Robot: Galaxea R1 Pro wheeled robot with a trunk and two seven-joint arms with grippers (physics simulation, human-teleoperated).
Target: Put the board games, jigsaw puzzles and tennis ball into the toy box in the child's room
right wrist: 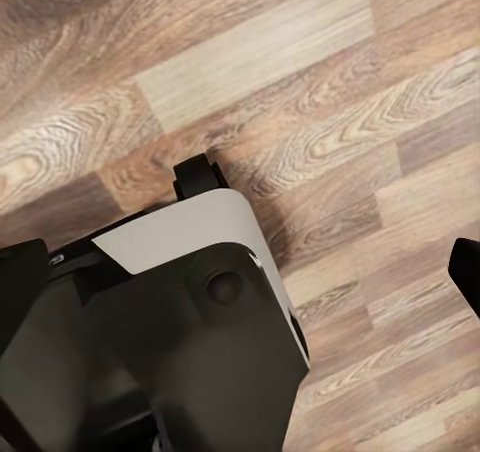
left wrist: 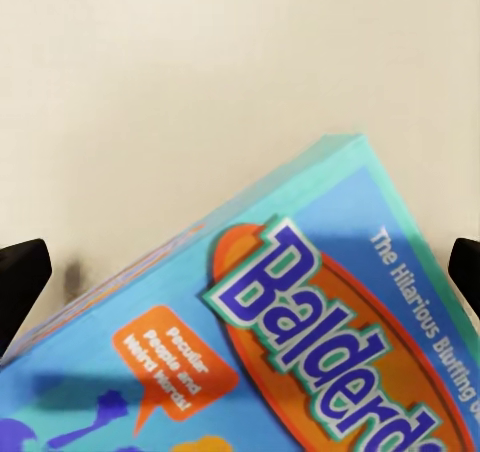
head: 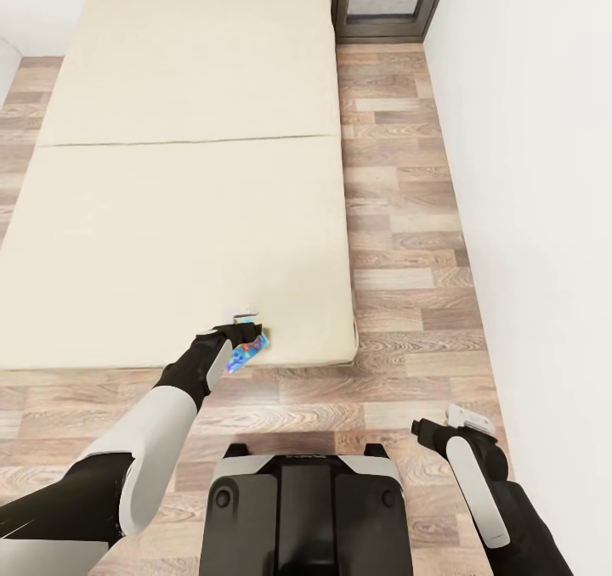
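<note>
1. Robot base (head: 302, 508): stands on the wood-plank floor (head: 408, 245) at the foot of the bed (head: 187, 177).
2. Right pincer (head: 463, 415): hangs over the floor beside the base, well apart from any toy. In the right wrist view its dark fingertips (right wrist: 466, 272) sit at opposite edges, so it is spread wide and holds nothing.
3. Left pincer (head: 245, 321): reaches to the near edge of the mattress, at the board game (head: 246, 353). The left wrist view shows its fingers (left wrist: 20, 282) standing apart at both edges of the picture, with the box between them. The pincer is spread, not yet clamped.
4. Board game (left wrist: 300, 352): blue box with a teal rim and an orange title oval. It lies flat at the near edge of the mattress, turned askew to the fingers.
5. Handling judgement: the box looks stiff, light and thin, with a smooth printed lid likely to slip. Grip across a narrow side or over the edge; a skewed grip may let it pivot.
6. Far mattress: bare beige surface, then a dark-framed window (head: 387, 2).
</note>
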